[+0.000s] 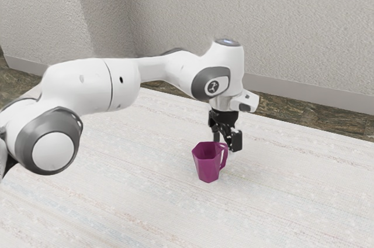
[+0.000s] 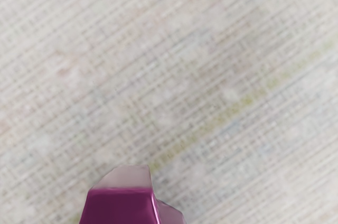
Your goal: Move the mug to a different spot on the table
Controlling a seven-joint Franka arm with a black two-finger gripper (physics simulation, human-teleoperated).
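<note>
A magenta faceted mug [image 1: 208,162] is upright near the middle of the pale cloth-covered table [image 1: 117,201], its handle turned toward the exterior view's right. My black gripper [image 1: 227,143] comes straight down onto the handle side of the rim, and its fingers [image 1: 236,141] are still open. In the wrist view the mug [image 2: 124,203] is a magenta shape just beneath my hand, with woven tablecloth around it. I cannot tell whether the mug's base touches the table.
The table's far edge [image 1: 304,128] runs behind the gripper, with dark floor and a grey wall beyond. My white arm [image 1: 87,93] spans the exterior view's left. Bare cloth [image 1: 292,189] surrounds the mug.
</note>
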